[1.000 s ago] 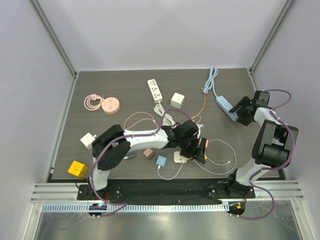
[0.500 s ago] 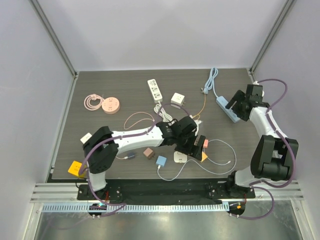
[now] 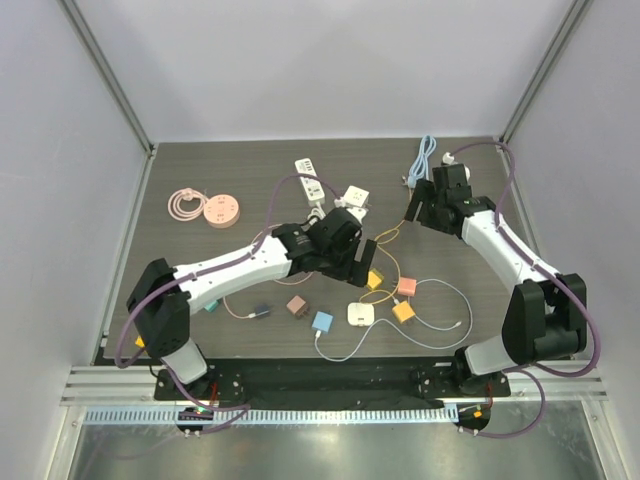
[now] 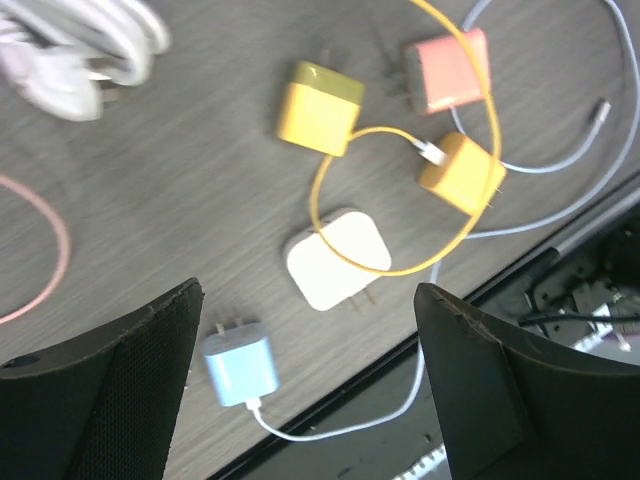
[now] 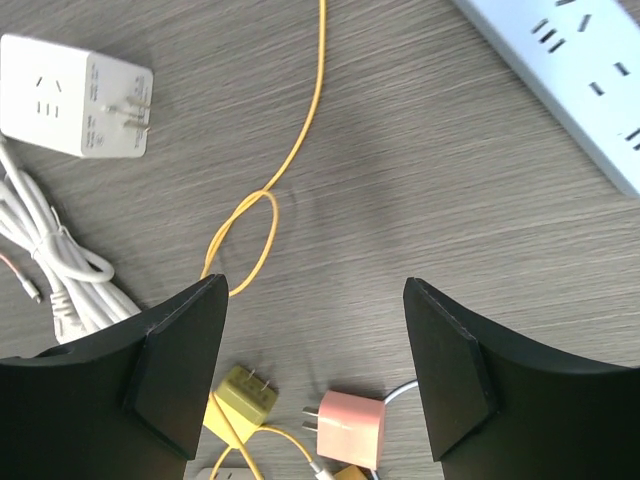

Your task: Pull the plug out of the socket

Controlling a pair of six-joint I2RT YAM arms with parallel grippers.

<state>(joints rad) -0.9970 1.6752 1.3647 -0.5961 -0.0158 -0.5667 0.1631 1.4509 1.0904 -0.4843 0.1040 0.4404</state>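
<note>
The left arm [image 3: 240, 265] rises from its base to a bent elbow, and its forearm reaches toward the middle of the tabletop [image 3: 200, 170], wrist angled down. The left claw [image 4: 308, 290] hangs wide, with nothing between its fingers [image 4: 110, 380]. Right under its gap lies a white charger [image 4: 337, 258], prongs out. A blue charger [image 4: 240, 362] sits nearer the left finger. Farther ahead are a yellow charger [image 4: 320, 107], an orange charger [image 4: 460, 172] and a pink charger [image 4: 447, 70], with a yellow cable [image 4: 340, 180] looping over them. A white cable bundle [image 4: 80, 45] lies ahead to the left, blurred.

The right arm [image 3: 510, 250] rises to a bent elbow, and its forearm reaches forward and inward. The right claw [image 5: 312, 283] points down above the tabletop, likewise spread wide and empty. The light-blue power strip [image 5: 570, 70] lies ahead and to the right of this claw. The sockets in view carry no plug, though most of the strip is out of frame, so the rest is uncertain. A white cube adapter [image 5: 75, 95] lies ahead to the left, on its side with its prongs free.
</note>
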